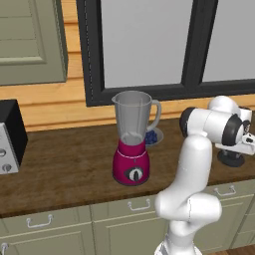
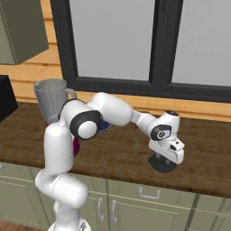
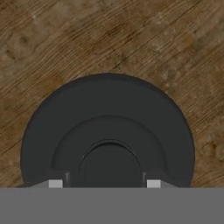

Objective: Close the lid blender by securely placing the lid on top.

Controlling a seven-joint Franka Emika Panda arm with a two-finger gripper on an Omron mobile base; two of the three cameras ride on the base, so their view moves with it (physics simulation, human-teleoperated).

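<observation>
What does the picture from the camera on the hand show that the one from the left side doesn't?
The hand view shows the lid from straight above: round, dark, with raised rings and a centre knob, lying on the wood, a fingertip on each side of the knob. The left base view has the blender with its open jar, a small dish of blue bits, the window and cabinets. Both share the lid and the wooden counter.

Wooden counter (image 1: 64, 164) — blender (image 1: 132, 139), lid (image 3: 107, 131), blue-bits dish (image 1: 153, 137), boxy appliance (image 1: 11, 135)
</observation>
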